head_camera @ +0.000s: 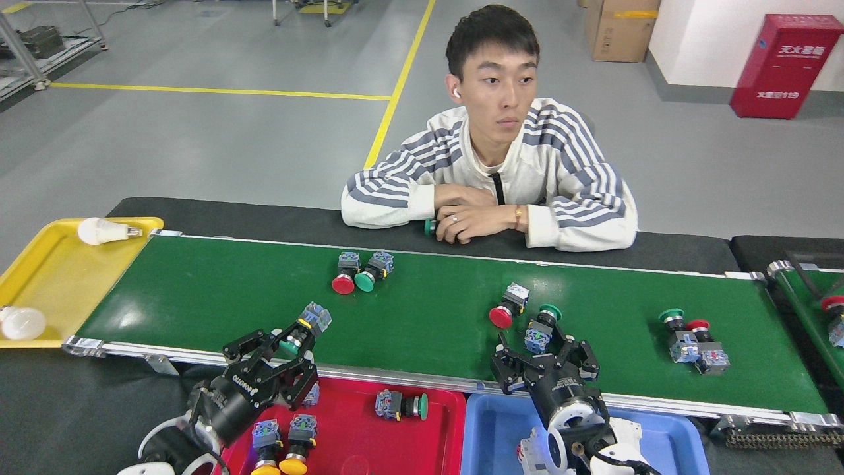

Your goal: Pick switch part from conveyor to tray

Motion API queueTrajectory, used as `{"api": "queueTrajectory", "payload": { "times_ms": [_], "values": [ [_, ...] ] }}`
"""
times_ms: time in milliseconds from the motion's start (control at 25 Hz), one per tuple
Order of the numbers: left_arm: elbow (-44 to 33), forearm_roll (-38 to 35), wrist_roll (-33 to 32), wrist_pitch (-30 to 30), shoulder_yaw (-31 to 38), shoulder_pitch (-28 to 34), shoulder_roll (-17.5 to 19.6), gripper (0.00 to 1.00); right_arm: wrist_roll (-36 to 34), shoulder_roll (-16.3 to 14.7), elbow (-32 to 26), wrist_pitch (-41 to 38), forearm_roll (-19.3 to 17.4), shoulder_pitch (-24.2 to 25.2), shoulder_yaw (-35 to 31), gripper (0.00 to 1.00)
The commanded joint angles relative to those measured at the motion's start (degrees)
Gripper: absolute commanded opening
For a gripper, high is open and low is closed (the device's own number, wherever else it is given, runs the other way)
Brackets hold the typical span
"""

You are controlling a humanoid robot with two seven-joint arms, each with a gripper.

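Holding a green-capped switch part [300,334] in the closed left pincer [288,348], low left of frame over the conveyor [422,310] edge, just above the red tray [442,429]. A loose grip might drop it on the rail. The right pincer [542,348] looks open around another switch part [541,328], empty; it might knock that one away.

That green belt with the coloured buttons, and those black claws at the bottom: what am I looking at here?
You see through a camera in the robot's head, looking down. The claws are its grippers. The left gripper holds a green-capped switch part lifted near the red tray. The right gripper is open, reaching for another green-capped switch. More switches lie on the conveyor. A person sits behind it, arms folded. A yellow tray holds bulbs.
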Motion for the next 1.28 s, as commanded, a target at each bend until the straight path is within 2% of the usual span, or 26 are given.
{"api": "queueTrajectory", "payload": {
  "times_ms": [0, 80, 120, 160, 240, 280, 320, 360, 560, 680, 760, 800, 840, 880, 920, 960, 1040, 1160, 1240],
  "values": [
    [-1.22, 0.15, 0.51, -0.39, 0.18, 0.19, -0.71, 1.0, 0.34, 0.55, 1.56, -0.01, -0.02, -2.35, -0.38, 0.9],
    [-1.22, 0.15, 0.51, -0.39, 1.5, 0.19, -0.8, 1.0, 0.78, -0.07, 2.36, -0.71, 0.07, -2.62, -0.12, 0.51],
    [-1.22, 0.06, 0.51, -0.39, 2.73, 0.19, -0.89, 1.0, 1.4, -0.24, 2.36, -1.07, 0.16, -2.62, 0.15, 0.38],
    [-1.22, 0.06, 0.51, -0.39, 4.57, -0.07, -0.89, 1.0, 2.1, -0.42, 2.36, -2.3, 0.33, -2.62, 0.23, 0.26],
    [-1.22, 0.06, 0.51, -0.39, 6.77, -0.68, -1.06, 1.0, 2.36, -0.95, 2.36, -5.02, 0.33, -2.62, 0.23, 0.15],
    [-1.14, 0.06, 0.51, -0.39, 7.04, -0.77, -0.98, 1.0, 2.28, -0.95, 2.27, -5.46, 0.25, -2.62, 0.15, 0.11],
    [-1.05, 0.24, 0.59, 7.26, 7.04, -0.86, -0.71, 1.0, 2.28, -0.95, 2.27, -5.99, 0.25, -2.62, 0.15, 0.09],
    [-0.7, 0.24, 0.59, 12.01, 6.95, -0.95, -0.19, 1.0, 2.28, -0.95, 2.18, -6.34, 0.25, -2.62, 0.23, 0.04],
    [-0.52, 0.24, 0.59, 12.36, 8.27, -0.95, 0.61, 1.0, 2.36, -0.77, -0.55, -7.48, 0.25, -2.0, 0.23, 0.02],
    [-0.52, 0.24, 0.59, 11.83, 8.18, -0.95, 0.61, 1.0, 3.33, -0.86, -8.72, -9.15, 0.6, 1.51, 0.94, 0.02],
    [1.24, 0.15, 0.33, 11.3, 8.09, -2.09, 0.87, 1.0, 4.39, -0.95, -15.31, -12.58, 1.04, 5.03, 4.37, 0.02],
    [2.55, 0.24, 0.33, 11.22, 7.91, -3.15, 1.22, 1.0, 4.39, -0.95, -17.24, -13.99, 1.48, 5.91, 6.21, 0.02],
    [4.58, 0.24, 0.33, 11.13, 7.74, -4.99, 2.1, 1.0, 4.39, -0.95, -19.62, -16.1, 2.44, 6.96, 9.2, 0.14],
    [6.86, 0.24, 0.33, 10.86, 7.65, -6.75, 3.42, 1.0, 4.39, -0.86, -21.11, -17.68, 3.5, 7.4, 11.84, 0.51],
    [9.23, 0.24, 0.24, 10.25, 7.65, -8.6, 4.91, 1.0, 4.3, -0.16, -21.29, -18.29, 4.29, 7.31, 14.21, 0.95],
    [12.3, 0.24, 0.07, 9.81, 7.3, -10.7, 6.58, 1.0, 4.21, 1.42, -20.85, -18.64, 4.38, 7.4, 16.66, 1.0],
    [18.02, 0.24, -0.02, 10.07, 5.45, -15.8, 7.81, 1.0, 4.12, 3.1, -20.06, -18.64, 4.38, 7.4, 19.48, 1.0],
    [28.92, 0.24, -0.02, 10.25, 3.08, -23.01, 8.16, 1.0, 3.95, 3.27, -20.14, -18.56, 4.29, 7.49, 19.57, 1.0],
    [32.52, 0.24, -0.02, 10.51, 3.34, -24.24, 8.52, 1.0, 2.89, 2.83, -21.55, -18.21, 4.2, 8.1, 17.03, 1.0]
  ]
}}
